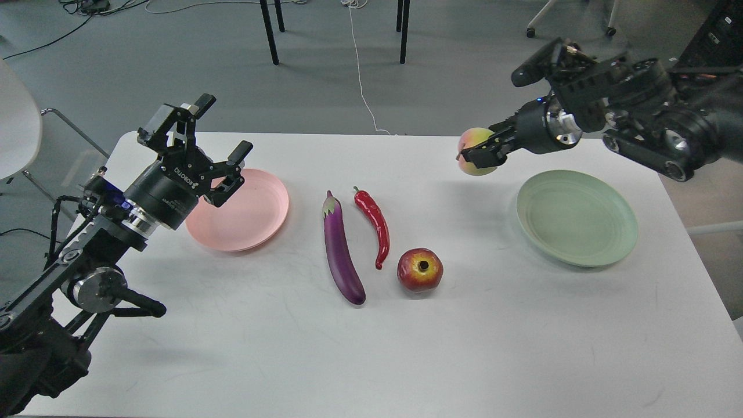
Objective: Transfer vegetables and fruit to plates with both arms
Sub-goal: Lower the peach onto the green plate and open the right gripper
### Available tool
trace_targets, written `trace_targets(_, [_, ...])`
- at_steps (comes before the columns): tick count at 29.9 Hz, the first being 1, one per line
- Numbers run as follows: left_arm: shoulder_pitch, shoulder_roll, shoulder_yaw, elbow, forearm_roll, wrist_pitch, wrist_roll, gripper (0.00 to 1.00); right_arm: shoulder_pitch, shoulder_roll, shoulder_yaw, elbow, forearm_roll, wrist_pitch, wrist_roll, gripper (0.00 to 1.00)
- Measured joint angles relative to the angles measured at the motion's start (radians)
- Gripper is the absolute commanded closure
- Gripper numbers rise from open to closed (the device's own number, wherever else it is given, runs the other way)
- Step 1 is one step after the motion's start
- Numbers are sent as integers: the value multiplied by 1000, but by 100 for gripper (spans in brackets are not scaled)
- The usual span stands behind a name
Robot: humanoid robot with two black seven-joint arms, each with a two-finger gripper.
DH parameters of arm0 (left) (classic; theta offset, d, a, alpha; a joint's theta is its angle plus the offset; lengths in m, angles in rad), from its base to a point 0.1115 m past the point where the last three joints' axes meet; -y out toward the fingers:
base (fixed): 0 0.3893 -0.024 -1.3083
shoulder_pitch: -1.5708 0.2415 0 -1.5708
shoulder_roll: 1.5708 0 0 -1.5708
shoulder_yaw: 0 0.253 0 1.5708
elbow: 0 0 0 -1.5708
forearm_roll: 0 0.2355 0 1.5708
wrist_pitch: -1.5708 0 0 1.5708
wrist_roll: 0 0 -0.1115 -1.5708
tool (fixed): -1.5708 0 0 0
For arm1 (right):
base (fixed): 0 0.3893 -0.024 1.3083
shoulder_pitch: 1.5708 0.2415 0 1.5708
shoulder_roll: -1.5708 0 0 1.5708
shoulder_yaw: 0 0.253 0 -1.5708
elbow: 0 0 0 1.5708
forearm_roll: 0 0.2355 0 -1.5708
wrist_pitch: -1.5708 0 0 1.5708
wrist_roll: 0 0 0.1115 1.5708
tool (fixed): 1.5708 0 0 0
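My right gripper (477,152) is shut on the yellow-green peach (475,140) and holds it in the air, above the table and left of the mint green plate (577,223), which is empty. My left gripper (216,146) is open and empty, raised above the left rim of the pale pink plate (244,212), also empty. The purple eggplant (341,249), the red chili pepper (376,223) and the red-and-yellow pomegranate (420,269) lie on the white table (371,348) between the plates.
The table's far edge runs just behind both plates. Beyond it are black chair legs (269,32), a white cable (360,75) on the grey floor, and a white chair (17,122) at far left.
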Motion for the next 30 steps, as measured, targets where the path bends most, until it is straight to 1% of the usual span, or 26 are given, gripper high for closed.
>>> trace_targets(2, [3,-4,1,-2,1,0,0,2,-8,-66,-21,7,-37,-15,0,73])
trace_targets(5, [4,-11,5,-3,1,0,0,2,-54,-146,-43,9,-68,-71,0,73])
trace_targets(10, [5,-19,14,-7,3,0,0,2,-145,-209,-48,-6,-74,-145,0,73])
trace_targets(17, [15,-21,14,-9,3,0,2,2,-268,-201,-42,-116,-75,-252,0,73])
trace_targets(23, [16,-19,14,-9,3,0,2,2,-322,-153,-38,-198,-71,-271,0,71])
trace_targets(24, [16,-17,13,-9,3,0,2,2,-330,-146,-38,-213,-70,-273,0,69])
trace_targets(25, [17,-16,13,-9,3,0,1,2,-338,-138,-38,-227,-70,-277,0,65])
trace_targets(28, [19,-15,10,-9,3,0,1,2,-362,-103,-38,-274,-67,-303,0,48])
trace_targets(30, [20,-14,8,-9,3,0,1,2,-371,-86,-38,-291,-64,-310,0,40])
